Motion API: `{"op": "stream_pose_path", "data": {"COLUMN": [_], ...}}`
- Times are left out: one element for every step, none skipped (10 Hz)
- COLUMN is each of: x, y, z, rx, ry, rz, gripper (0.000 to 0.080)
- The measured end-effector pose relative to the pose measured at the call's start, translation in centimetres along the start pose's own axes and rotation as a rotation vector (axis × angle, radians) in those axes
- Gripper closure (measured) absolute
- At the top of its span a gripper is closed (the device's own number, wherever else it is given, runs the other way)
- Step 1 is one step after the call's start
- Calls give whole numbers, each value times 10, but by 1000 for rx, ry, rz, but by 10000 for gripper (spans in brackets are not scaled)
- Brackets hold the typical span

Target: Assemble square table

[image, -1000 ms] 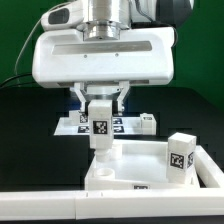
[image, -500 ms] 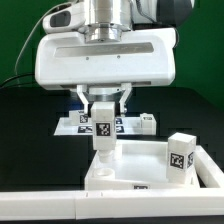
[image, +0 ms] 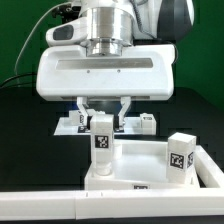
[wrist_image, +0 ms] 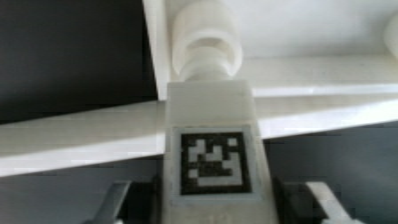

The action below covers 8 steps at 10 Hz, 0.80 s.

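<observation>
Downward, gripper (image: 103, 117) tilted over slab (image: 140, 166), jaws parted astride the upright leg (image: 101, 140).

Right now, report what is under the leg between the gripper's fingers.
Under the leg is a corner of the square table, on the exterior view's left. The leg's peg shows at the mouth of the corner hole, not yet seated.

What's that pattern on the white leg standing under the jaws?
A black-and-white square tag on the leg, clearest in the wrist view.
</observation>
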<state>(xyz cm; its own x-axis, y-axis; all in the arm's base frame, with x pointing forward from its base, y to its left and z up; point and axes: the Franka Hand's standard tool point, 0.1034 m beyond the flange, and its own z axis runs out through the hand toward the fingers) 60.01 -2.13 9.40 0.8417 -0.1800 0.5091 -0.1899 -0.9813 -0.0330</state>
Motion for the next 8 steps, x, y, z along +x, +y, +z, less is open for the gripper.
{"op": "stream_pose_path", "data": {"x": [-4,-7,-12,-12,-11,-11,-11,-10], "y": [-2,-4,-3,-3,-4,-4,-5,-5], "z": [3,5,9,11,11,12,12,12], "rx": [0,-1,-6,-15,-20,-21,-21,-19], "ry": [-6,-4,-1,33,58,59,58,48], "rz": [-4,-9,-12,-18,-22,-21,-16,-15], "gripper": [515,515,515,515,515,515,515,515]}}
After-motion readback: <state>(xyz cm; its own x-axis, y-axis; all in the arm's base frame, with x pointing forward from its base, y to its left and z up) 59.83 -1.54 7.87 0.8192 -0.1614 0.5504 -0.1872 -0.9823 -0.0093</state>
